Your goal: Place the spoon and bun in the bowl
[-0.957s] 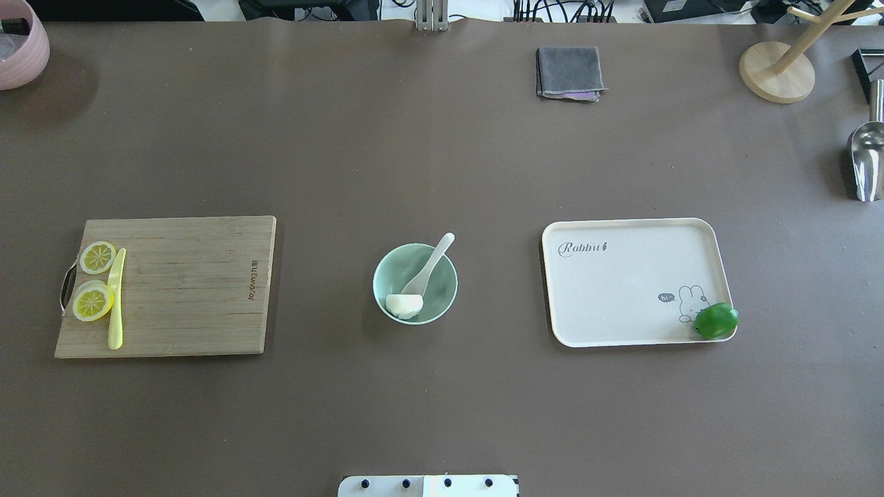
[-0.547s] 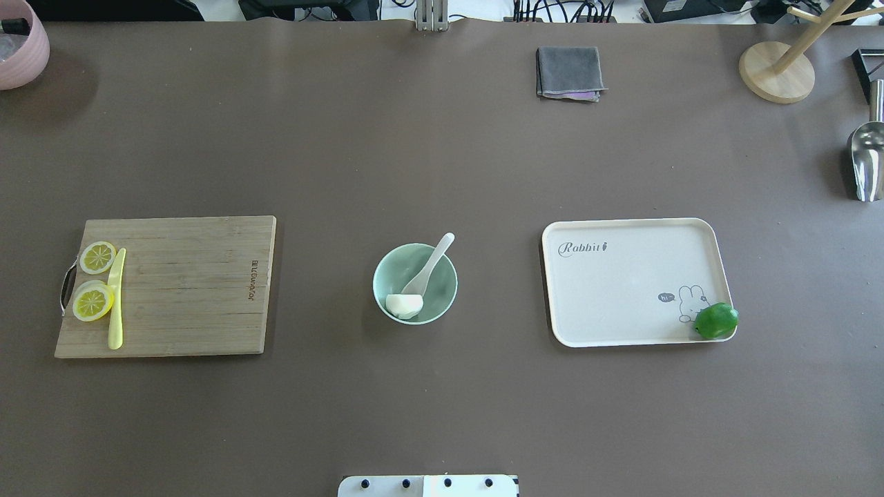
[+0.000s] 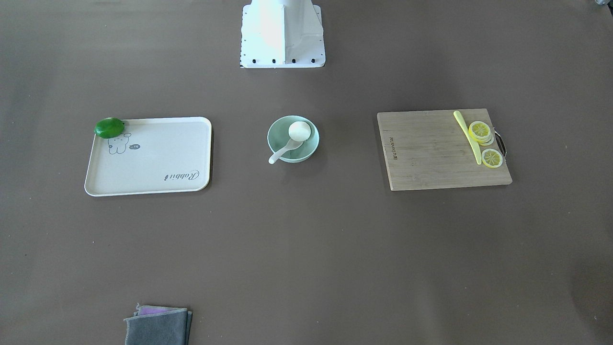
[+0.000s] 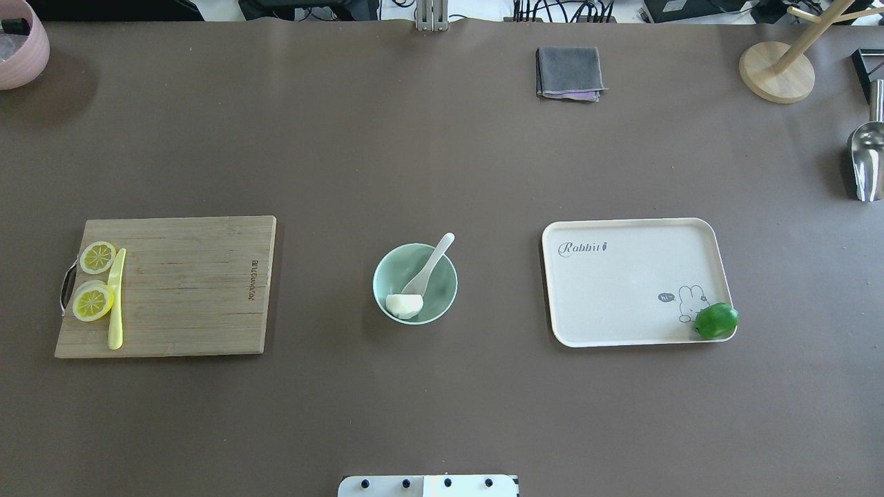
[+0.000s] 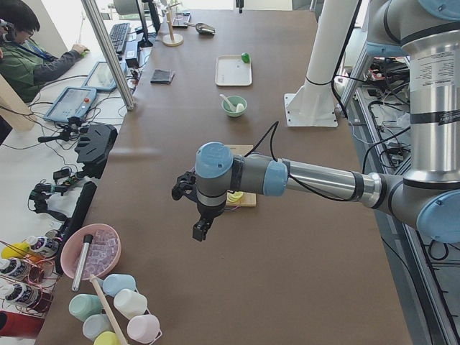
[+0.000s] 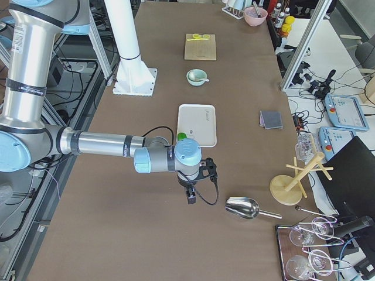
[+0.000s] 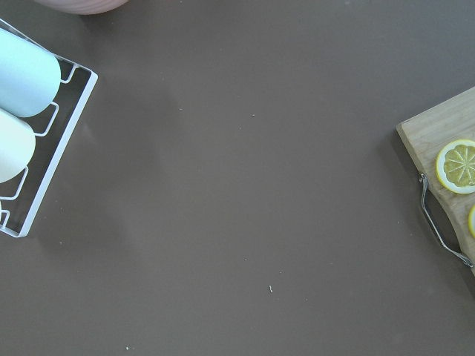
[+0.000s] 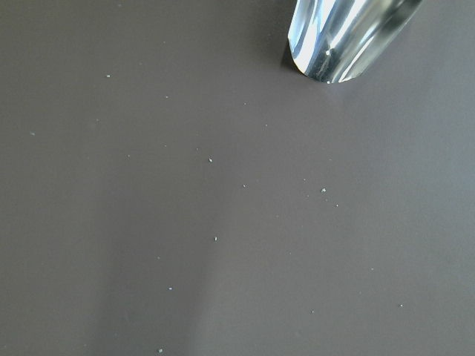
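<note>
Since spoon (image 4: 431, 262) and bun (image 4: 405, 305) already sit in bowl (image 4: 442, 293): spoon looks slippery, grab handle; bun probably squishy; both jaws, can't tell.

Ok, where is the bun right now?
In the overhead view the bun sits inside the mint-green bowl at mid-table, beside the scoop of the spoon, with the cutting board to the view's left and the tray to its right.

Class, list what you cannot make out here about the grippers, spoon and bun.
Left gripper: only in the left side view, small; open or shut unclear.
Right gripper: only in the right side view; same.
Spoon: front view, bun hides the scoop's tip.
Bun's pleats: too small in every view.
</note>
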